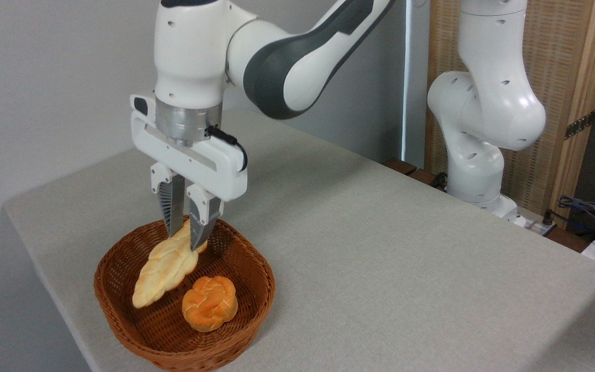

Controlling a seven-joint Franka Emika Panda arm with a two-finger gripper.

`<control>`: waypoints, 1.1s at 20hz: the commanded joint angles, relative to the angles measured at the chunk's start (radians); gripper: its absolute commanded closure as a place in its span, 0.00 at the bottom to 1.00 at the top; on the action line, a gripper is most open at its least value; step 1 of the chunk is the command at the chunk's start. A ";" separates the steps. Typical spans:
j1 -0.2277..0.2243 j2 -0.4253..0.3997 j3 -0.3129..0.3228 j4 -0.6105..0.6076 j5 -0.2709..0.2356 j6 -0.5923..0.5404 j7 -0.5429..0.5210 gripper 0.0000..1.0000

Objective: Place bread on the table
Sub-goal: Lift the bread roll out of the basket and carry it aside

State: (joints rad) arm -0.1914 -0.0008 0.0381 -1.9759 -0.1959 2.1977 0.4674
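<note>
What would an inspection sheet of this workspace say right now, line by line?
Surface: table under grey-beige cloth.
Job's things: bread, a pale braided loaf, pinched at its upper end and hanging tilted over the basket, its lower tip low inside.
Clutter: orange bun lying in the basket.
Grippers: gripper shut on the bread, pointing down.
Cables: short black cable looped on the gripper body; loose cables past the table's right edge.
Surroundings: plain wall at left; arm base and a woven screen behind, at right.
</note>
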 commanded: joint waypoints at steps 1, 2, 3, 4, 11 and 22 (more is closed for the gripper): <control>-0.005 -0.053 0.011 0.002 -0.011 -0.090 0.013 0.54; -0.005 -0.064 0.011 0.002 -0.011 -0.113 0.013 0.54; -0.005 -0.074 0.011 0.002 -0.011 -0.142 0.014 0.53; -0.005 -0.084 0.011 0.002 -0.011 -0.174 0.016 0.52; -0.003 -0.153 0.049 -0.001 -0.013 -0.423 0.140 0.52; -0.019 -0.173 0.036 -0.055 -0.004 -0.622 0.359 0.32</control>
State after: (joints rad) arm -0.1933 -0.1631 0.0782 -1.9916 -0.1959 1.5923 0.8062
